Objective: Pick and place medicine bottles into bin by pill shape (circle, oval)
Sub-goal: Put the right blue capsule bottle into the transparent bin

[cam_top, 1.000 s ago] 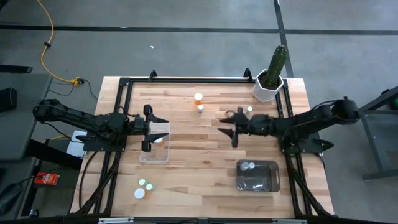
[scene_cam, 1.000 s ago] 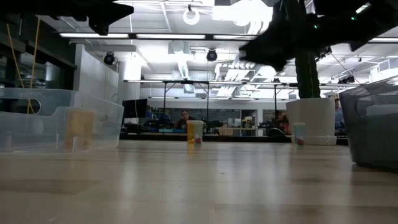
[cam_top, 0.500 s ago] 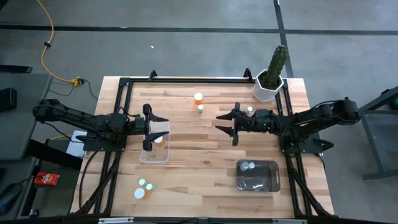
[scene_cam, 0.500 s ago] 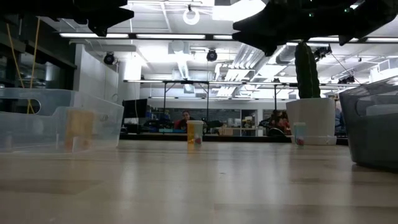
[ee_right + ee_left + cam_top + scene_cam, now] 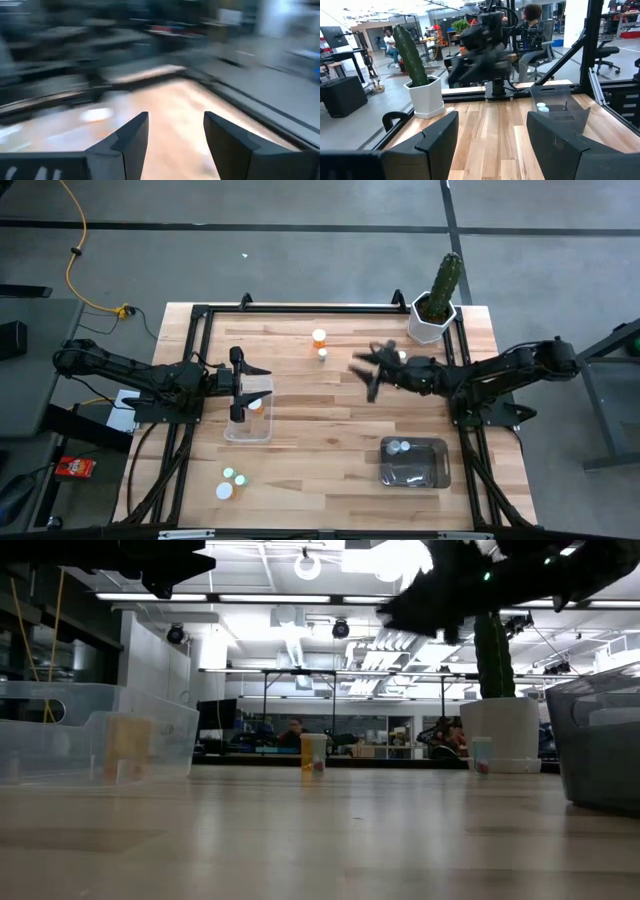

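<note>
Several small white-capped medicine bottles stand on the table: two at the far middle, one beside my right arm, and a few at the near left. One orange bottle stands in the clear bin, and two are in the dark bin. My left gripper hangs open and level over the clear bin's far end. My right gripper, blurred, is open above mid-table and holds nothing.
A white pot with a green cactus stands at the far right corner. A black frame runs along the table's edges. Bare wood lies between the two bins. People sit in the room beyond the table.
My right gripper has swung at the wrist toward the table's far edge and stays open; it is blurred now. The left arm and all the bottles have kept still.
</note>
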Action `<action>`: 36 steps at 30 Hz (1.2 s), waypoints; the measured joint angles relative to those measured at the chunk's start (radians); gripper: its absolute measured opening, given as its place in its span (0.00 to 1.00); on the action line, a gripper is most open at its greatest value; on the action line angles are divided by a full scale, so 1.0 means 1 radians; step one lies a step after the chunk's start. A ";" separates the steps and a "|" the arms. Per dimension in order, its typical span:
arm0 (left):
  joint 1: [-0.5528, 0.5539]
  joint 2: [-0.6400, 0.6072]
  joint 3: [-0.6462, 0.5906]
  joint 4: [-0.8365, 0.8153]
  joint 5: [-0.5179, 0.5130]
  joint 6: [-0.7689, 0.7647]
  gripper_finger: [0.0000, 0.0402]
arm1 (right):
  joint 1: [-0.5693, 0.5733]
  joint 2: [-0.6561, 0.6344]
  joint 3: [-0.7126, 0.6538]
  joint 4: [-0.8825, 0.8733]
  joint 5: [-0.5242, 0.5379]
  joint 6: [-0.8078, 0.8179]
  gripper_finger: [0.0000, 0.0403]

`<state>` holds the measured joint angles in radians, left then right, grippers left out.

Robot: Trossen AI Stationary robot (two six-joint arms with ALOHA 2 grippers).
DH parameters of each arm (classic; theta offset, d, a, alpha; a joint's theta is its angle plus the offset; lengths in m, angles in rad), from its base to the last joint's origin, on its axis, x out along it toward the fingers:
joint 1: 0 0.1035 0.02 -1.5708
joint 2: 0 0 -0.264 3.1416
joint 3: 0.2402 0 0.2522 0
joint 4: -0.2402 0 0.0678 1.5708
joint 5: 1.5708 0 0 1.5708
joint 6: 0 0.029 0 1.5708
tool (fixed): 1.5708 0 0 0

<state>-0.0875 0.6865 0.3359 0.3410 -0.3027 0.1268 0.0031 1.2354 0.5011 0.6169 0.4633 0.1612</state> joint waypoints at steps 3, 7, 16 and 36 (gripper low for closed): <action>0.000 0.000 0.000 0.000 0.000 0.000 0.56 | -0.039 0.000 0.034 -0.207 0.202 0.163 0.46; 0.000 0.000 0.000 0.000 0.000 0.000 0.56 | -0.131 0.001 0.103 -0.632 0.263 0.455 0.46; 0.000 0.000 0.000 0.000 0.000 0.000 0.56 | -0.230 0.004 0.099 -1.007 0.256 0.815 0.46; 0.000 0.001 0.000 0.000 0.000 0.000 0.56 | -0.298 0.107 0.089 -1.039 0.140 0.843 0.46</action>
<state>-0.0875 0.6872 0.3359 0.3408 -0.3027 0.1272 -0.2951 1.3422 0.5903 -0.4217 0.6029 1.0042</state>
